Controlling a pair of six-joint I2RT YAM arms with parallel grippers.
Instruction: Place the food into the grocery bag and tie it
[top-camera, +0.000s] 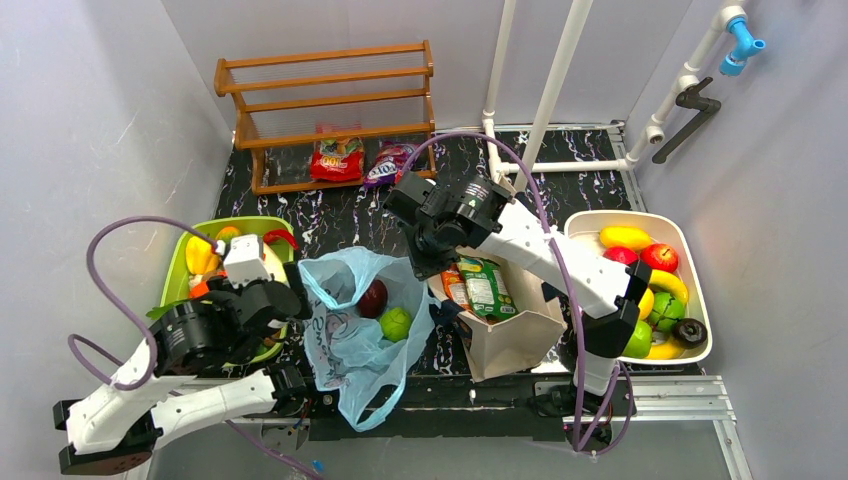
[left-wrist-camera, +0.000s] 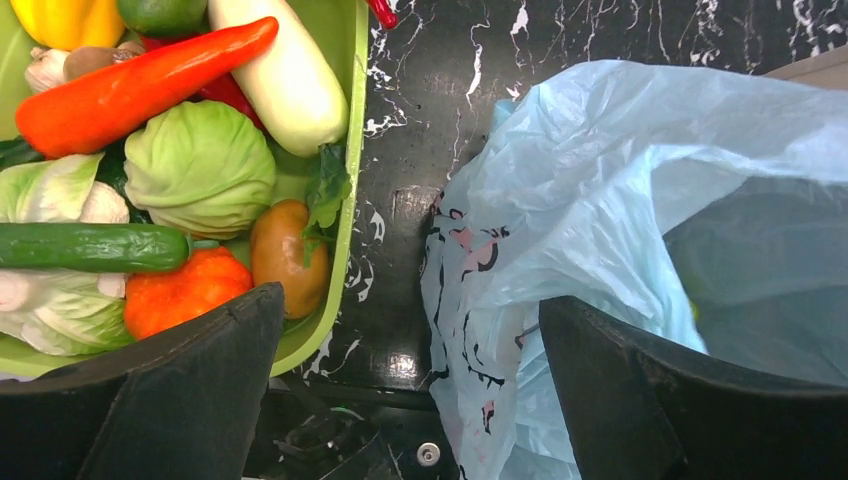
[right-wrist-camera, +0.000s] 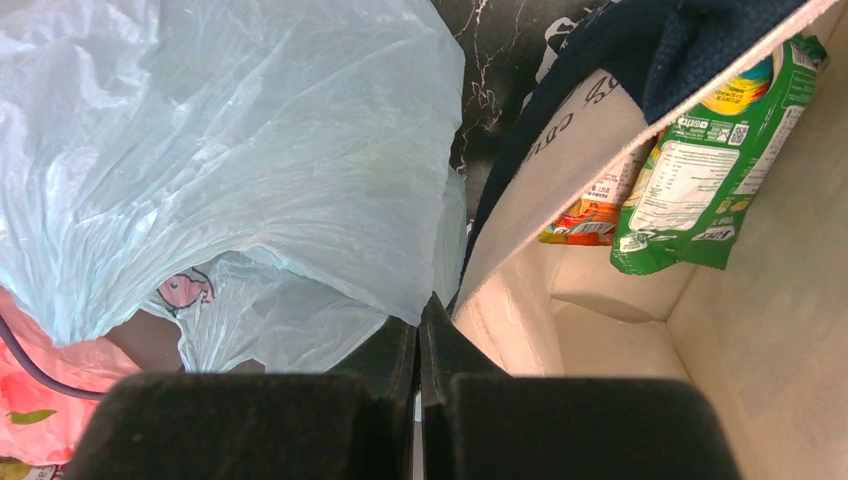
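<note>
Crinkly light-blue grocery bag (top-camera: 345, 335) at the near centre of the worktop (top-camera: 340, 220) — red apple (top-camera: 373, 298) and green fruit (top-camera: 396, 323) inside. Crowding its right, a beige tote (top-camera: 510, 340); on its left, a green tray (left-wrist-camera: 357, 120). Left jaws gape empty; right jaws closed tight.

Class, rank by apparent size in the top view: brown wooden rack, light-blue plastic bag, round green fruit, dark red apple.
1. brown wooden rack
2. light-blue plastic bag, somewhat smaller
3. round green fruit and dark red apple: alike, unranked
</note>
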